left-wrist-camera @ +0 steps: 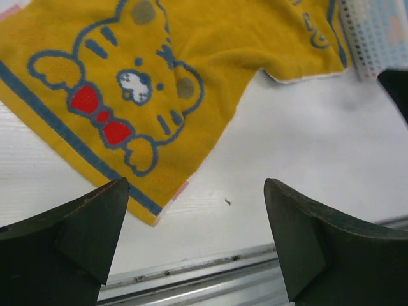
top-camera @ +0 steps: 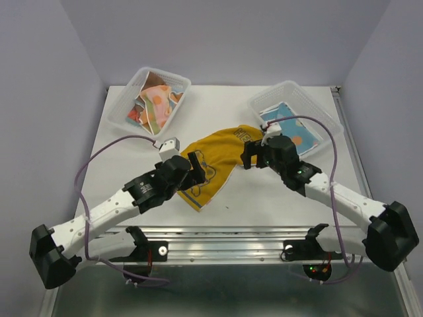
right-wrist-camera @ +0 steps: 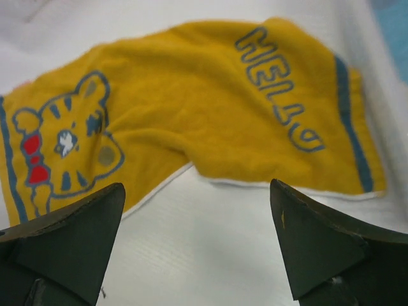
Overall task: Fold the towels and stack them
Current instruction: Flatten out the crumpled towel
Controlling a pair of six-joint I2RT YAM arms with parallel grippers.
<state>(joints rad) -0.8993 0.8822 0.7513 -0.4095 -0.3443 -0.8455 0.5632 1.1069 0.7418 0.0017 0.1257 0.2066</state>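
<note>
White desk point(top-camera: 218, 105), pale lilac walls around it. We use the yellow towel point(top-camera: 221, 158) as landmark. It lies on the desk mid-scene, running diagonally, and is rumpled with a fold near its middle. It has a cartoon animal face with a red bow at its near-left end, blue "HELLO" lettering at its far-right end, and a blue stripe along the short edges.

The left tool point(left-wrist-camera: 196, 191) hangs at the towel's near-left end, released, with fingers wide apart and nothing between them. In the left wrist view we see bare desk in the gap and the towel's corner just past the left finger. The right tool point(right-wrist-camera: 196, 188) hangs at the towel's far-right end, also released and gripping nothing, with the towel lying just beyond its fingertips.

The left basket point(top-camera: 165, 74) sits well beyond the towel's left end and holds bunched pastel and orange towels point(top-camera: 155, 102). The right basket point(top-camera: 310, 96) sits just right of the towel's far end, with a blue towel point(top-camera: 287, 115) lying inside.
</note>
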